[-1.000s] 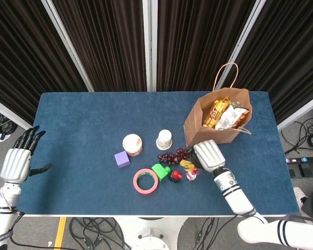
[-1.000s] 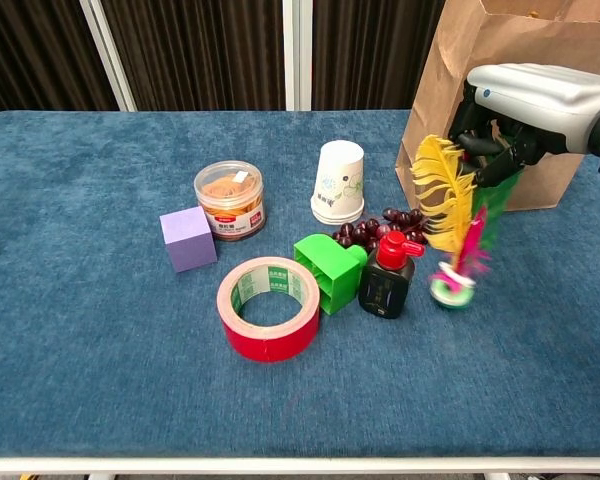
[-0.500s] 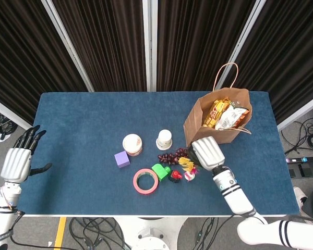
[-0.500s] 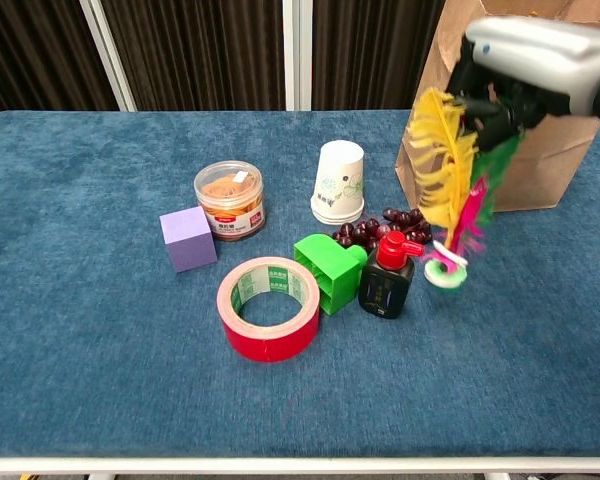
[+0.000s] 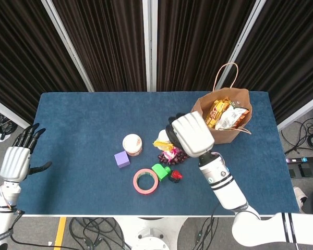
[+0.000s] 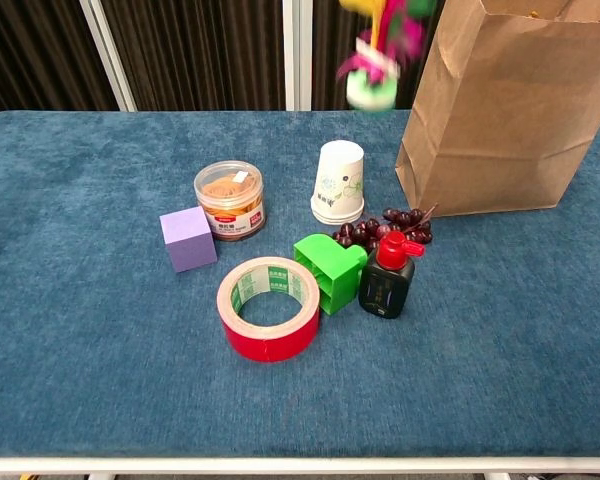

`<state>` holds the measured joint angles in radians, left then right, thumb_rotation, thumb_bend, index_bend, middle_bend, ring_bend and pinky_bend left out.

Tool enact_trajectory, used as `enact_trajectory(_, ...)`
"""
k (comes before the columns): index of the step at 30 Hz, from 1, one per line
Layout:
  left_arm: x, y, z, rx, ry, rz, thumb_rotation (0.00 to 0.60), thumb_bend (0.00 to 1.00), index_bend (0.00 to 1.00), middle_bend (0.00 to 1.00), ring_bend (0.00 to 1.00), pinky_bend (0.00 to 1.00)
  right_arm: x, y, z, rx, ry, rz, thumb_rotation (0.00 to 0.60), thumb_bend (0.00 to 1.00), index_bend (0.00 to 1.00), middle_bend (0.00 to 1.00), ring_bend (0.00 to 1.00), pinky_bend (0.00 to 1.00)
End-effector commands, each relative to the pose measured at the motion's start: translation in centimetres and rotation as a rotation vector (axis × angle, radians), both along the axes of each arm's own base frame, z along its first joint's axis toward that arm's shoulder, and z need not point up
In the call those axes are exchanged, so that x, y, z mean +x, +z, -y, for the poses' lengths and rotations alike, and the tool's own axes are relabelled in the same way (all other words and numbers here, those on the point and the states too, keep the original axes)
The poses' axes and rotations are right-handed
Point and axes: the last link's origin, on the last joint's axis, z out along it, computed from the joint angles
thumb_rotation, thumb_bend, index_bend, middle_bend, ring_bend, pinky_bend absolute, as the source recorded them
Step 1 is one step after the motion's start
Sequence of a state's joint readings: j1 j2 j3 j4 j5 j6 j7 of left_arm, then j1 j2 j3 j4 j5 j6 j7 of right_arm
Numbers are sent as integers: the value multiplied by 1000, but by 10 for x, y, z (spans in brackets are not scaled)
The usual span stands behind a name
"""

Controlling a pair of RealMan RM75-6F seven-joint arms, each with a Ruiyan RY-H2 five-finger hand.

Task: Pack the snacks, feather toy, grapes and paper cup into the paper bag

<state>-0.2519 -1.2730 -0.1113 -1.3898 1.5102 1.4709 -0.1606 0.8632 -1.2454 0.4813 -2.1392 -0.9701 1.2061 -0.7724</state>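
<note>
My right hand (image 5: 190, 134) is raised high over the table and grips the feather toy (image 5: 168, 149). In the chest view only the toy (image 6: 378, 60) shows, hanging from the top edge with its round base down, above the paper cup (image 6: 338, 182). The hand itself is out of that frame. The brown paper bag (image 5: 238, 95) stands upright at the right with snack packets (image 5: 224, 115) inside. Dark grapes (image 6: 385, 226) lie just in front of the cup, near the bag's corner (image 6: 490, 120). My left hand (image 5: 14, 162) hovers off the table's left edge, fingers spread, holding nothing.
A clear jar with a clear lid (image 6: 230, 198), a purple cube (image 6: 188, 238), a red tape roll (image 6: 270, 308), a green block (image 6: 327, 270) and a black bottle with a red cap (image 6: 385, 280) crowd the table's middle.
My right hand has lifted the feather toy from beside the bottle, up and to the left, to a height above the cup. The left hand stays put.
</note>
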Motion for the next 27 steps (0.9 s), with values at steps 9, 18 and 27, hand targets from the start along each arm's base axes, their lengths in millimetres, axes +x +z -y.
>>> enact_trajectory(9,3,1,-2,-6,-8,-2,600,148,161,136,51,178,44,83,13,-317,30,-14,600,439,986,710,670,838)
enact_trajectory(18,7,-3,-4,-25,-15,-9,600,147,161,136,52,177,5,124,30,-460,-73,-57,600,438,994,715,678,844)
enact_trajectory(27,9,-6,-4,-36,-18,-14,600,147,161,136,52,177,-45,136,48,-495,-159,-95,600,438,994,713,678,844)
